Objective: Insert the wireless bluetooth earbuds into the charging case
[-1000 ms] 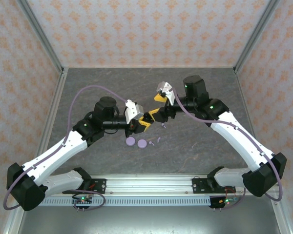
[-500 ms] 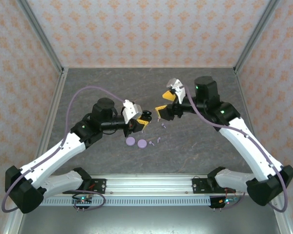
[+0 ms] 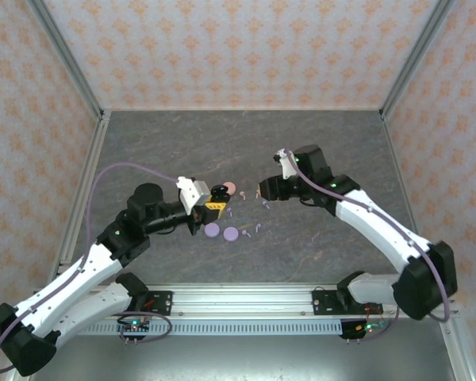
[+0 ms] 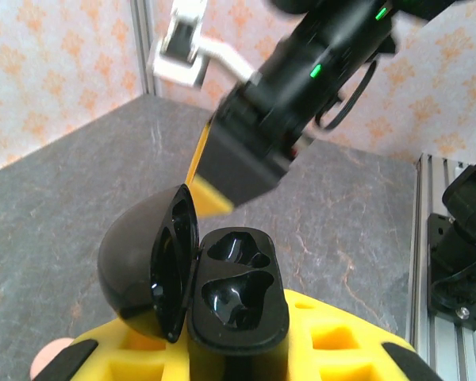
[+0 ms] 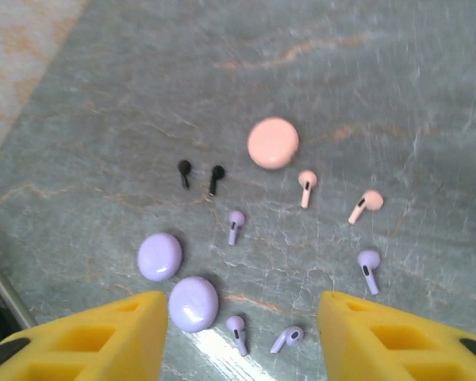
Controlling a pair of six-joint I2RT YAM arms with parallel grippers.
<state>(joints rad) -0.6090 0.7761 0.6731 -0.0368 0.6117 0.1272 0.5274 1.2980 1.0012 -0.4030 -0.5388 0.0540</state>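
While right fingers (image 5: 103, 333) lower, left fingers (image 4: 305, 305) retreat holding the case (image 4: 234, 294).

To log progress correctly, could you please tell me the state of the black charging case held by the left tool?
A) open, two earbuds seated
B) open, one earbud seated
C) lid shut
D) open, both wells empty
D: the black charging case in the left tool has its lid swung open and both wells are bare, while the two black earbuds lie on the table.
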